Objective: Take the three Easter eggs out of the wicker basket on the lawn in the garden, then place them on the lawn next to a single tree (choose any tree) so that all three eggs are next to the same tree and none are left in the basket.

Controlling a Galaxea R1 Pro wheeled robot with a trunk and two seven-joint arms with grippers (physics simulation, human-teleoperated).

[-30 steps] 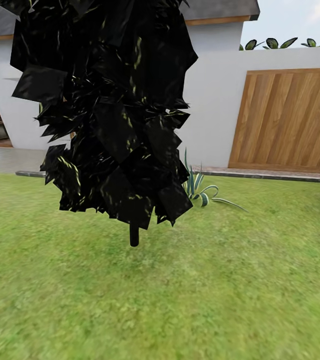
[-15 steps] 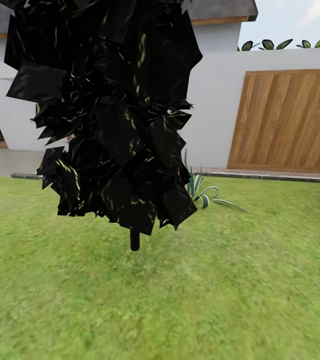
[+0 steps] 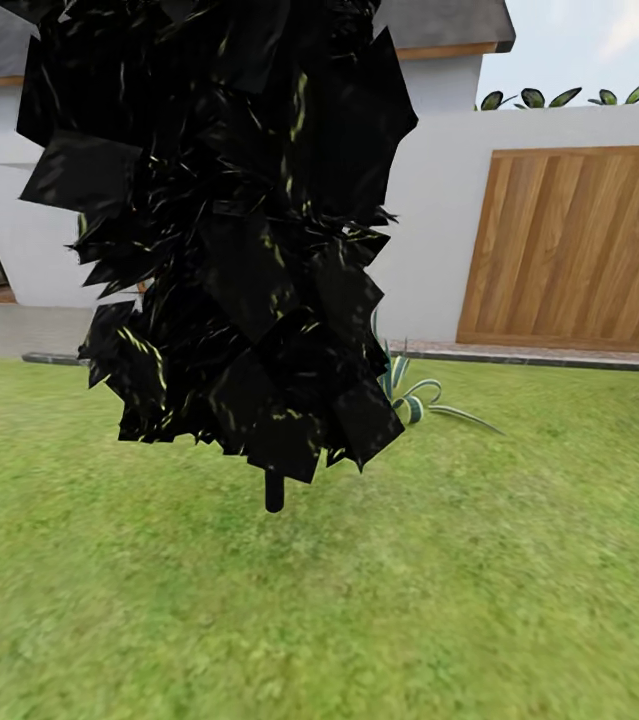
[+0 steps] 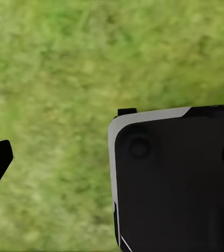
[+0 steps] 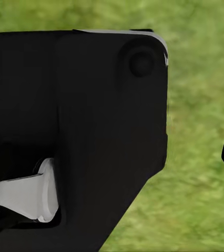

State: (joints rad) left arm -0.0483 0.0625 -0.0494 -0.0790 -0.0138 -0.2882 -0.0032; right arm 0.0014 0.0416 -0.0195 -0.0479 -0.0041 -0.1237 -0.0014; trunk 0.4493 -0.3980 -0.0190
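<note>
**Inspector A:** No eggs and no basket appear at this moment, so we cannot say where the task's things lie; we judge the robot in transit across the lawn (image 3: 519, 560).

**Inspector B:** Agreed. Largest first: the white house (image 3: 429, 230) closes the far side, with a wooden slatted gate (image 3: 574, 250) set in its wall. In front of us stands a dark cone-shaped tree (image 3: 219, 230) on a thin stem (image 3: 274, 492), and any tree will do for the task.

**Inspector A:** Then the step in hand is searching. We would steer around this tree, not into it, and keep the head sweeping the grass until the basket shows.

**Inspector B:** Smaller items: a striped spiky plant (image 3: 409, 392) just behind the tree, and a grey paved strip (image 3: 519, 352) along the wall. The grass is flat and bare.

**Inspector A:** Jaws: both wrist views give dark housing over grass; we cannot tell whether either pair stands apart or together.
</note>
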